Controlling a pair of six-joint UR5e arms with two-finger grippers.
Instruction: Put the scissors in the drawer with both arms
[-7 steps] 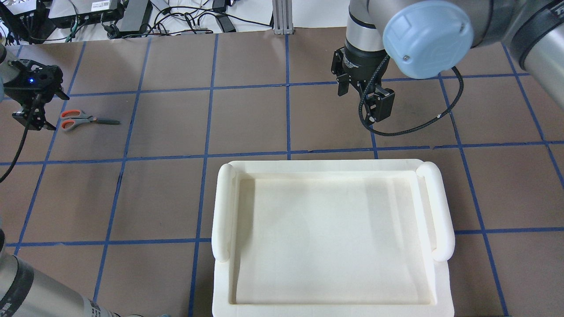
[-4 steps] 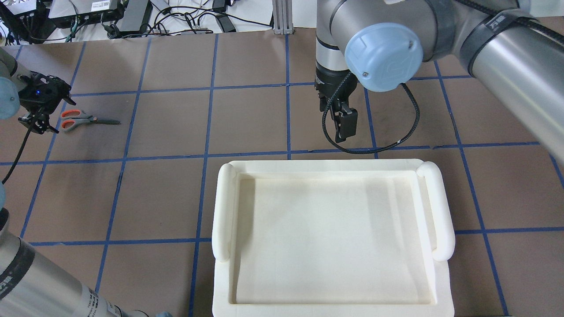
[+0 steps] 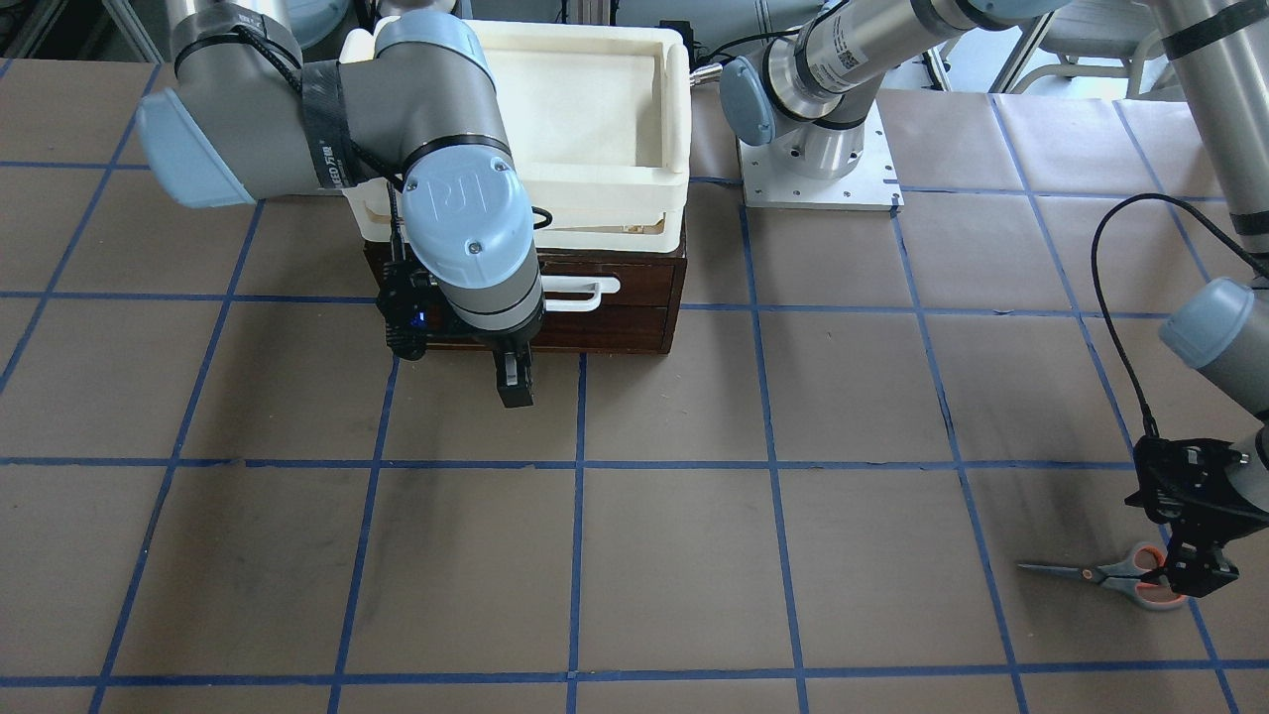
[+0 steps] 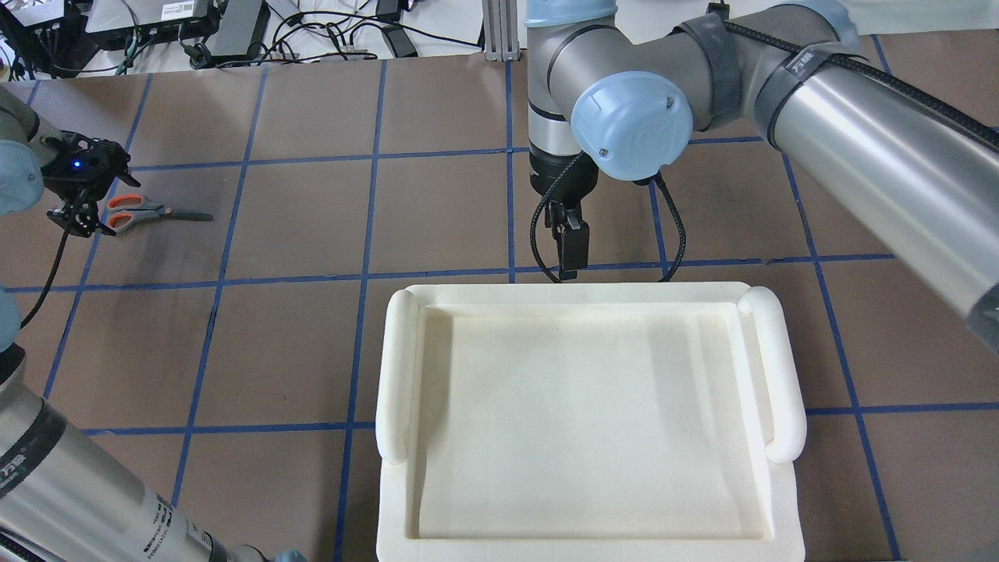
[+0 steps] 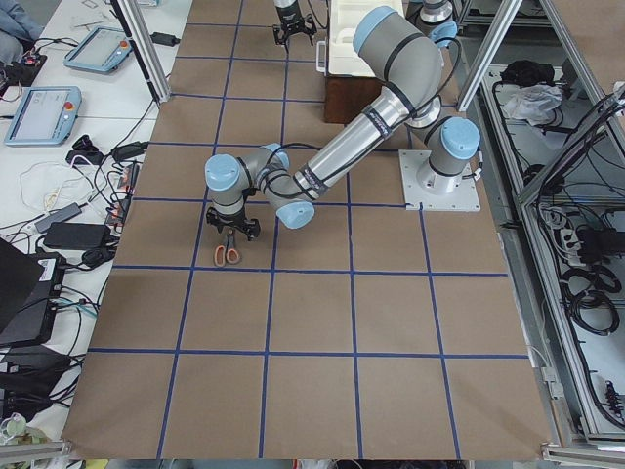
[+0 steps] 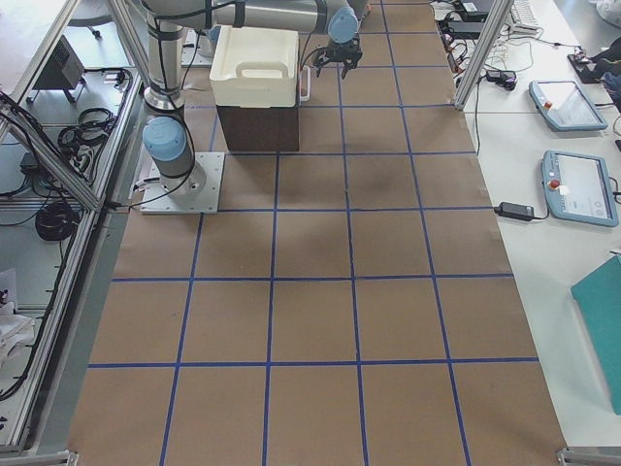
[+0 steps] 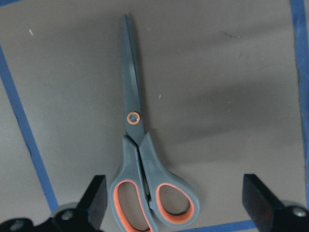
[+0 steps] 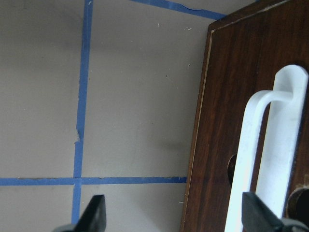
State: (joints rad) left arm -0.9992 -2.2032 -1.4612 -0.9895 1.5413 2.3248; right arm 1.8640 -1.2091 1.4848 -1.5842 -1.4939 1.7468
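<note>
As the right gripper (image 3: 514,385) neared the drawer handle (image 8: 270,154), the left gripper (image 7: 176,195) settled over the scissors (image 7: 136,126); both spread wide, grasps pending.

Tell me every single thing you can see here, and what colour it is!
scissors: 1, grey handles with orange inside, slim blades; flat on the table, at the robot's far left.
drawer: 1, dark brown; shut, in the wooden box under the tray.
drawer handle: 1, white; on the drawer's front.
tray: 1, cream-white; on top of the box.
table: 1, brown with blue tape squares.
cables and boxes: several, mostly black; past the table's far edge.
left gripper: 1, black; open, over the scissors' handles.
right gripper: 1, black; open, in front of the drawer.
</note>
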